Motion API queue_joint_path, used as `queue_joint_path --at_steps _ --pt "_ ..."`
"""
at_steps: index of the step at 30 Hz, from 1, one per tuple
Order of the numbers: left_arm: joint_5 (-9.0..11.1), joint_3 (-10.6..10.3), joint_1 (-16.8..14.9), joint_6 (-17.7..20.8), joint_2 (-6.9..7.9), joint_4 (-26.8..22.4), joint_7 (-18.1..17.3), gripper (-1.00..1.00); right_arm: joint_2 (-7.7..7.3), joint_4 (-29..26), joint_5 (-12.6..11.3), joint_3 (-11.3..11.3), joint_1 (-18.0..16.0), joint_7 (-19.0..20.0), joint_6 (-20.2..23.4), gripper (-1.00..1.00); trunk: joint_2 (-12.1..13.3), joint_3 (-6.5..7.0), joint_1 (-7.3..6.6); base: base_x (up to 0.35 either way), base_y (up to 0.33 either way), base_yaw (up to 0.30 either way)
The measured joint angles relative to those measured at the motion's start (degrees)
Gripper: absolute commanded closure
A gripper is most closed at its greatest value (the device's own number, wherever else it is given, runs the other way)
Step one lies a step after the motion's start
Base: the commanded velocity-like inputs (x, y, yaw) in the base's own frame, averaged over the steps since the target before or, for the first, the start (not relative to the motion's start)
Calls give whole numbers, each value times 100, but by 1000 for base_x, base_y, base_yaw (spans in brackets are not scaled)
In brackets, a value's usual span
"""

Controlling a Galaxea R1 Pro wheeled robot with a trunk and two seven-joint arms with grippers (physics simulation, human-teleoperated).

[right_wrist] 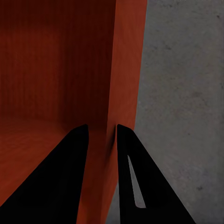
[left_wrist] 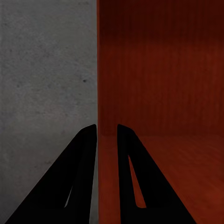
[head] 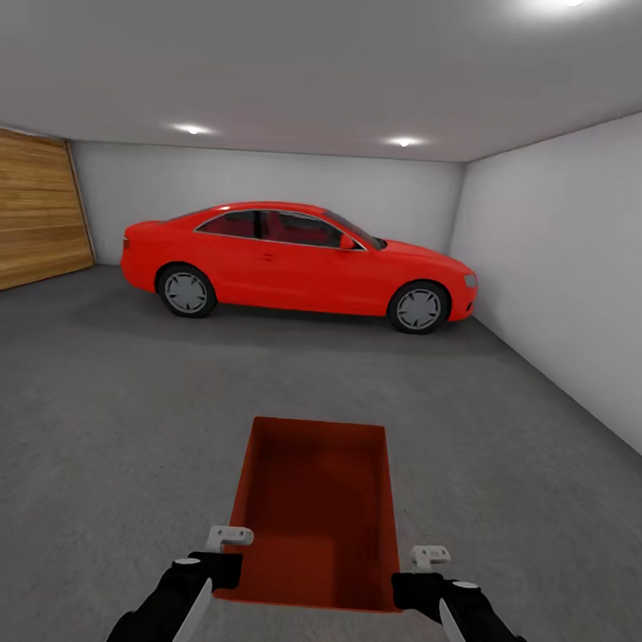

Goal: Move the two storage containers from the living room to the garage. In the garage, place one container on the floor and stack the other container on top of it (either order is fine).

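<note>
Container (head: 315,511) hangs between my two hands over the garage floor (head: 97,412), long axis pointing ahead; left hand (left_wrist: 107,140) and right hand (right_wrist: 101,140) each pinch a side wall.

arms: showing glossy black shells with pale grey strips
brackets: sitting white above each wrist
fingers (left_wrist: 86,177): appearing black, wedge-shaped, slotted

Concrete floor (head: 87,411) bears car (head: 296,262).

I see pale grey walls (head: 572,260) and speckled concrete floor (head: 98,393). Far ahead of my grippers, a red car (head: 296,261) is parked; wooden door (head: 28,210) ahead-left
</note>
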Motion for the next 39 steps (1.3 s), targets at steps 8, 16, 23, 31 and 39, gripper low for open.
queue_joint_path --at_steps 8,16,23,31,39 --pt "-11 -2 0 -7 1 0 0 100 4 23 -6 -5 0 -1 -32 100 0 0 0 0 0 0" --pt "-21 -3 0 -67 -4 -1 -1 100 0 26 -3 -11 0 3 -97 100 0 0 0 0 0 60" --pt "-22 -2 0 -71 -4 0 -1 100 0 23 -3 -10 0 3 -99 100 0 0 0 0 0 9" --pt "-25 -2 0 -72 -6 0 0 100 -2 26 -3 -12 0 5 -102 100 0 0 0 6 0 0" --pt "-25 -2 0 -72 -7 0 1 100 -2 26 -1 -13 0 7 -102 100 -1 0 -3 211 0 0"
